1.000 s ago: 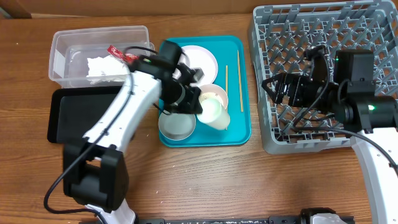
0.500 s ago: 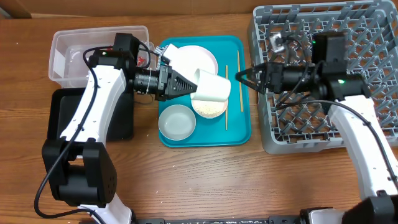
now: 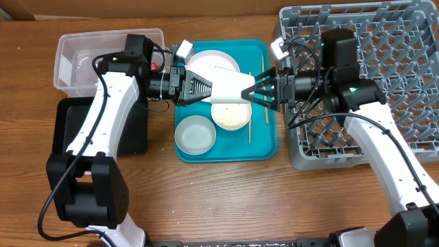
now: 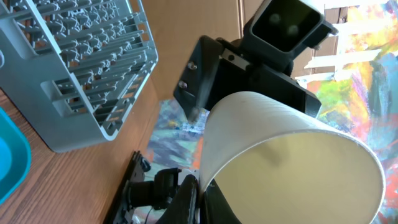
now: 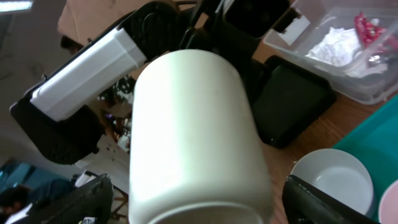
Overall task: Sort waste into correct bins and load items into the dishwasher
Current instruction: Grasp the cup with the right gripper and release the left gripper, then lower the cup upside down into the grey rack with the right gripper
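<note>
Over teal tray (image 3: pixel 264 137): left tool (image 3: pixel 204 89) grips cup (image 3: pixel 230 86); right tool (image 3: pixel 264 88) arrived, open around it.

Left gripper (image 3: pixel 208 90) clamps cup (image 3: pixel 230 90), wrist horizontal, pointing right. Right gripper (image 3: pixel 253 91) faces it, jaws spread wide around cup's far end.

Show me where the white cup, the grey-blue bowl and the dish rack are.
white cup (image 3: pixel 230 86), overhead view, on its side wall.
grey-blue bowl (image 3: pixel 195 135), overhead view, on its inside bottom.
dish rack (image 3: pixel 315 159), overhead view, on its front wall.
</note>
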{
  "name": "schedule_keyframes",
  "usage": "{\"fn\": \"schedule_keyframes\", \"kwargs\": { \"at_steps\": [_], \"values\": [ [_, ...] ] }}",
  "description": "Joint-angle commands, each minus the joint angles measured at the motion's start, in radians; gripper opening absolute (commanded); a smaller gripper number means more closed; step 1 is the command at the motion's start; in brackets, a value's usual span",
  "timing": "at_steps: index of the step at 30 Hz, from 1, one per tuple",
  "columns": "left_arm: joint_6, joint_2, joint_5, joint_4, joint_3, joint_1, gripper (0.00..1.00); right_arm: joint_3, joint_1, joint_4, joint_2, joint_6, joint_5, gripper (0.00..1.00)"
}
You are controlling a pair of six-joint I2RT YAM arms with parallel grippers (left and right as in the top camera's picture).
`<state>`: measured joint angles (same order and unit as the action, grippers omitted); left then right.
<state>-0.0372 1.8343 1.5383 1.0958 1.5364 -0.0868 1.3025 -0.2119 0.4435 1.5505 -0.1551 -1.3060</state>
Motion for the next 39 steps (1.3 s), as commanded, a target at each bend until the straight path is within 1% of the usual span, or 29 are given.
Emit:
{"fn": "schedule_keyframes", "kwargs": {
  "at_steps": [1, 3, 7, 8, 9, 10, 12, 13, 14, 15, 16, 20, 22, 23, 27, 29, 30, 32, 33, 36, 39],
  "values": [
    [-0.031, -0.007, 0.043, -0.002, 0.019, 0.005, 0.04, 0.026, -0.017, -0.023, 0.002, 0.006, -0.029, 0.82],
    [-0.03, -0.007, 0.043, -0.002, 0.019, 0.005, 0.04, 0.026, -0.017, -0.024, 0.002, 0.006, -0.031, 0.79],
    [-0.031, -0.007, 0.043, -0.002, 0.019, 0.005, 0.04, 0.026, -0.017, -0.024, 0.002, 0.006, -0.031, 0.66],
    [-0.031, -0.007, 0.042, -0.002, 0.019, 0.005, 0.07, 0.026, -0.017, -0.024, 0.002, 0.006, -0.032, 0.57],
    [-0.031, -0.007, 0.042, -0.003, 0.019, 0.005, 0.12, 0.026, -0.017, -0.024, 0.002, 0.006, -0.031, 0.54],
    [-0.031, -0.007, 0.042, -0.005, 0.019, 0.005, 0.25, 0.026, -0.017, -0.024, 0.002, 0.006, -0.031, 0.53],
    [-0.031, -0.007, 0.04, -0.008, 0.019, 0.005, 0.61, 0.026, -0.017, -0.025, 0.002, 0.006, -0.031, 0.52],
    [-0.031, -0.007, 0.04, -0.009, 0.019, 0.005, 0.76, 0.026, -0.017, -0.024, 0.002, 0.006, -0.031, 0.52],
    [-0.031, -0.007, 0.04, -0.013, 0.019, 0.005, 0.87, 0.027, -0.013, -0.025, 0.002, 0.002, -0.031, 0.51],
    [-0.03, -0.007, 0.04, -0.025, 0.019, 0.006, 0.96, 0.027, -0.004, -0.027, 0.002, -0.003, -0.031, 0.48],
    [-0.03, -0.007, 0.04, -0.034, 0.019, 0.01, 1.0, 0.027, 0.008, -0.027, 0.002, -0.014, -0.031, 0.48],
    [-0.029, -0.007, 0.04, -0.077, 0.02, 0.058, 1.0, 0.027, 0.08, 0.002, -0.005, -0.084, 0.037, 0.48],
    [-0.021, -0.008, 0.023, -0.088, 0.023, 0.1, 1.0, 0.027, 0.131, 0.072, -0.024, -0.085, 0.138, 0.48],
    [-0.005, -0.008, -0.01, -0.087, 0.028, 0.121, 1.0, 0.029, 0.151, 0.113, -0.036, -0.085, 0.198, 0.48],
    [0.053, -0.016, -0.267, -0.081, 0.072, 0.198, 1.0, 0.032, 0.209, 0.299, -0.11, -0.085, 0.492, 0.49],
    [0.069, -0.021, -0.392, -0.068, 0.109, 0.212, 1.0, 0.05, 0.22, 0.401, -0.143, -0.09, 0.636, 0.49],
    [0.07, -0.024, -0.524, -0.048, 0.154, 0.211, 1.0, 0.082, 0.22, 0.504, -0.166, -0.109, 0.78, 0.49],
    [0.071, -0.024, -0.652, -0.022, 0.204, 0.198, 1.0, 0.122, 0.218, 0.602, -0.176, -0.116, 0.892, 0.49],
    [0.071, -0.024, -0.756, -0.003, 0.236, 0.179, 1.0, 0.156, 0.217, 0.675, -0.176, -0.132, 0.966, 0.48],
    [0.071, -0.024, -0.935, 0.024, 0.278, 0.124, 1.0, 0.196, 0.217, 0.793, -0.175, -0.15, 1.074, 0.48],
    [0.071, -0.024, -1.096, 0.031, 0.284, 0.055, 1.0, 0.2, 0.217, 0.888, -0.171, -0.189, 1.181, 0.49]
  ]
}}
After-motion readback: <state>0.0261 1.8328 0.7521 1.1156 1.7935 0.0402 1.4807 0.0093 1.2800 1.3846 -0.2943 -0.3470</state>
